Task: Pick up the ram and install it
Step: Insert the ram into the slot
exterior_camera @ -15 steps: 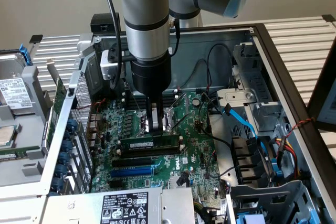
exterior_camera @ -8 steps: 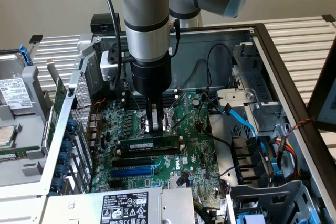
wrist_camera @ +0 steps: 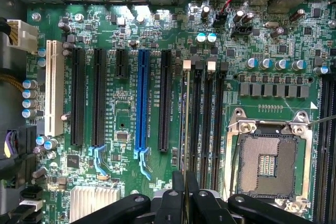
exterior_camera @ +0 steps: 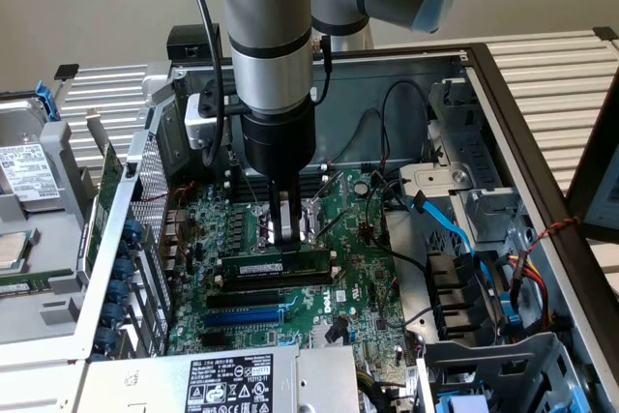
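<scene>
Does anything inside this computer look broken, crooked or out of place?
Nothing looks broken or spilled. The gripper pinches the ram, which stands straight on edge. Only oddity: the processor socket sits empty, no chip inside.

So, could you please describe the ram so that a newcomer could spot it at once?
Inside the open computer case, find the green motherboard. Near its middle, the ram stands on edge, pinched by the gripper. It alone is a green stick with a white label, unlike the black slot and blue slot beside it.
</scene>
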You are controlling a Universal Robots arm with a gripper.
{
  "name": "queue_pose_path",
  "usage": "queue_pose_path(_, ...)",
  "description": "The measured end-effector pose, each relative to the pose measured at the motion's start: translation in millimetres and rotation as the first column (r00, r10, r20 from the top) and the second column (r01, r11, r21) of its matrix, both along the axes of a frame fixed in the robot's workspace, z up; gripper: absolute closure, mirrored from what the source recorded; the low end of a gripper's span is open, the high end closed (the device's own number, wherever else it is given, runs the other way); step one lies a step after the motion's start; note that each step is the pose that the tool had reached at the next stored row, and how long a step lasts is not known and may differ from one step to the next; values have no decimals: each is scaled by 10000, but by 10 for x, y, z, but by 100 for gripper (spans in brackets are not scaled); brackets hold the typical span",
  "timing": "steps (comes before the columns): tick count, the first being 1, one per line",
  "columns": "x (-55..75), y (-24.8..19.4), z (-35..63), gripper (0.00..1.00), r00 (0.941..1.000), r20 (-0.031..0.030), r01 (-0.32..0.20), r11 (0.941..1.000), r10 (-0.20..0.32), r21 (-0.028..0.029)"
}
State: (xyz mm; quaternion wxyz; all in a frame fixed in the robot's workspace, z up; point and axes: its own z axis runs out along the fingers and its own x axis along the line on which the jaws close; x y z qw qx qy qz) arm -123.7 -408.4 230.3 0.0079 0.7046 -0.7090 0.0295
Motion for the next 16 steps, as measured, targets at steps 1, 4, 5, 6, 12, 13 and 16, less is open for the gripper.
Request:
queue_pose_path(1, 0, 1, 1, 87, 10000, -1, 1, 10000, -1, -1)
queue_pose_path(4, 0, 7, 0, 87, 10000, -1, 5, 10000, -5, -1)
queue_pose_path(5, 0, 9, 0, 87, 10000, -1, 6, 10000, -6, -1)
queue_pose_path(6, 0, 8, -1, 87, 10000, -2, 7, 10000, -7, -2)
queue_pose_path(12, -4, 9, -10, 87, 10000, -1, 19, 10000, -19, -1)
queue_pose_path(13, -6, 9, -10, 87, 10000, -1, 19, 10000, -19, -1)
queue_pose_path(16, -10, 9, -12, 87, 10000, 1, 20, 10000, -20, 0)
